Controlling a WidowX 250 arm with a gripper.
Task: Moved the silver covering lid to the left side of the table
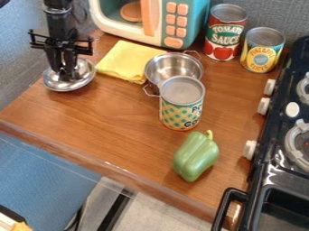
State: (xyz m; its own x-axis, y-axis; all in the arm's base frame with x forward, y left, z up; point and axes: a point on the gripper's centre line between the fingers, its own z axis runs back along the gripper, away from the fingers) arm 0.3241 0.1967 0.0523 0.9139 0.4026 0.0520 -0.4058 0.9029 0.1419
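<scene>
Silver lid (67, 86) sits at the far left of the brown table (120, 126), near its left edge, and the black gripper (67, 72) is right above its middle, pointing down. The claw is narrow; whether it is closed on the lid, I cannot tell; nor can I tell if the lid's underside touches the wood. To the right of the lid lies a yellow cloth (124, 58), and past it stands a metal pot (172, 67) with thin wire handles. A dotted can (180, 110) is upright just in front of the pot, and a green pepper (196, 158) lies nearer the front edge. Behind are a toy microwave (163, 20), a red can (225, 34) and a yellow can (262, 49); the black stove (274, 155) runs along the right.
</scene>
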